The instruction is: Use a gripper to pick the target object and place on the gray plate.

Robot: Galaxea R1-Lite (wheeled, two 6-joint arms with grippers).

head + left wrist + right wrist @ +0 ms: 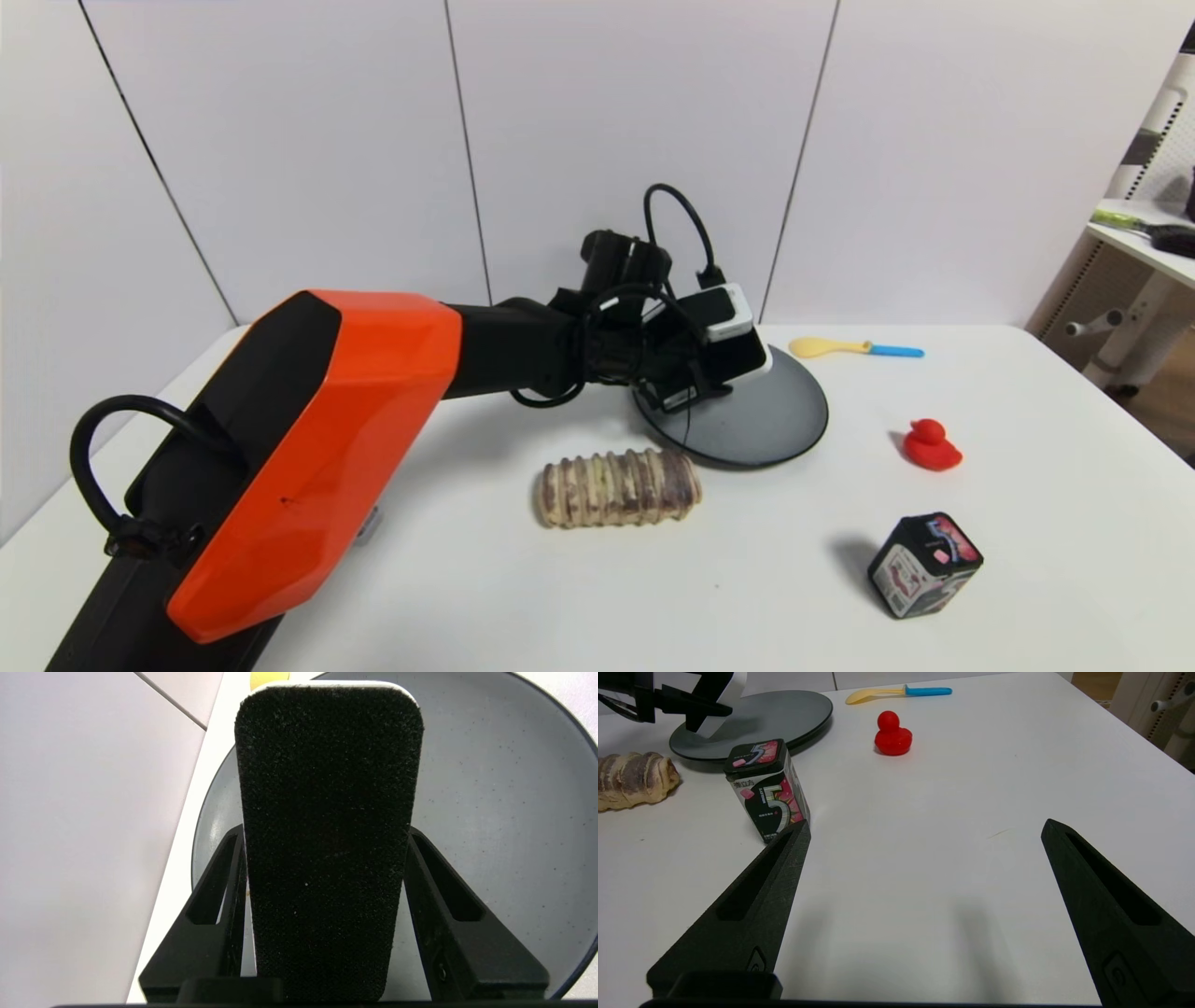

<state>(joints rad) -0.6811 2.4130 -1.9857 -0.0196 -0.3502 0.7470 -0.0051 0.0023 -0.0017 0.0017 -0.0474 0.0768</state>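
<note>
Nearest to you, at the lower right of the head view, stands the black printed box point(925, 565); the ridged brown roll point(618, 488) lies at the centre, and the red duck point(931, 446) is at the right. Behind them, the left gripper point(322, 844) is closed on the target object point(324, 835), holding it over the gray plate point(775, 420). Farthest is the yellow spoon point(854, 349). Only the right wrist view shows the right gripper point(924, 835), its fingers wide apart and holding nothing.
</note>
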